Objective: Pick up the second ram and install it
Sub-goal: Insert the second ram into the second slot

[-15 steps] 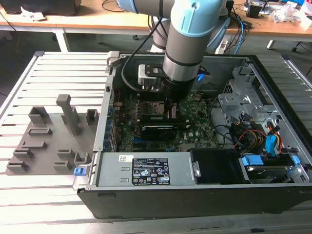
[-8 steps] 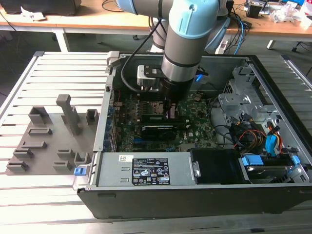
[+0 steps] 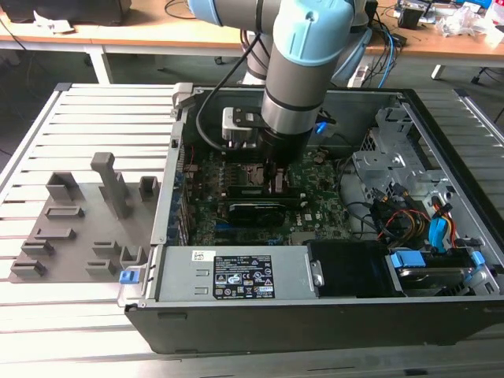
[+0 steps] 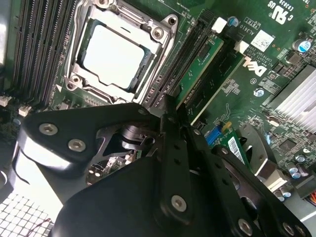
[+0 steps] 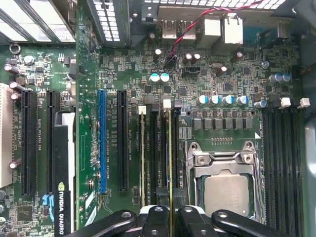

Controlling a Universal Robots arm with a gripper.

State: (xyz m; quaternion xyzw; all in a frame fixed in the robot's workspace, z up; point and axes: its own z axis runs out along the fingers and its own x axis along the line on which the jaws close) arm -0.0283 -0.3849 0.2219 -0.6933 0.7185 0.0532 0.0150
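Second ram (image 5: 170, 163) standing edge-on in a slot just beside the CPU socket (image 5: 224, 190), apparently going in, full seating not confirmable; jaws closed on its top edge, gripper (image 5: 170, 217) low over the motherboard (image 5: 148, 74); another stick (image 5: 142, 158) already slotted alongside; fixture plate (image 3: 79, 228) bare on the worktop.

The gripper (image 4: 170, 106) reaches down over the motherboard (image 4: 256, 84), its black fingers (image 4: 168, 128) closed edge-on around a thin green ram (image 4: 200, 61). The ram stands in a black slot (image 4: 185, 59) just beside the CPU socket (image 4: 116, 52). A second bank of slots (image 4: 37, 44) lies on the socket's far side. A finned heatsink (image 4: 298, 101) sits near the frame edge.
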